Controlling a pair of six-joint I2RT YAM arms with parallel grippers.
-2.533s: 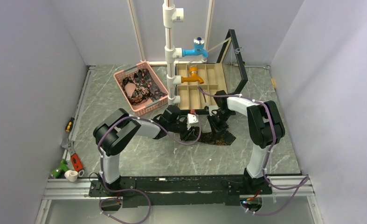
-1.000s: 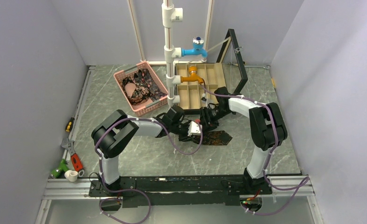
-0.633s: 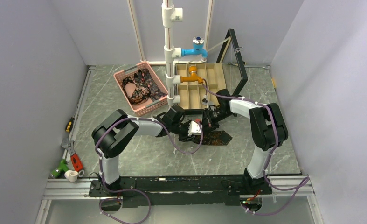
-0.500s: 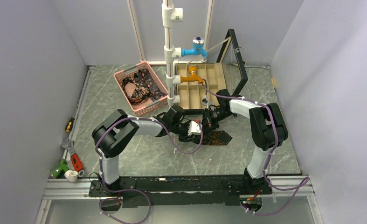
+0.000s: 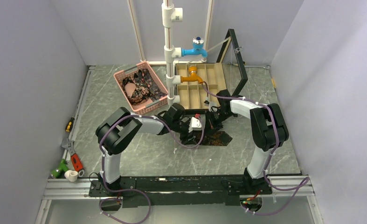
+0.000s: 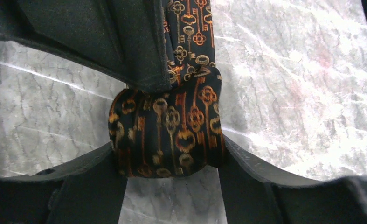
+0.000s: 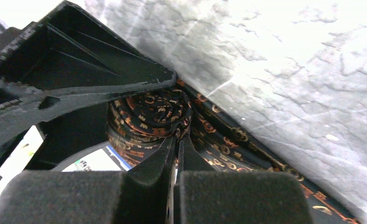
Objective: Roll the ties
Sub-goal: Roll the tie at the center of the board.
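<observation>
Two arms bend inward over the table [image 5: 139,154]. From ten o'clock, the left gripper [image 6: 167,149] has its jaws apart around the half-rolled tie [image 6: 169,119]. From one o'clock, the right gripper [image 7: 174,140] has its fingertips pressed together against the roll. Loose fabric trails toward three o'clock.

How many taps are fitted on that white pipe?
2: a blue tap high on the pipe, and an orange tap below it, over the open box. None seems hidden.
</observation>
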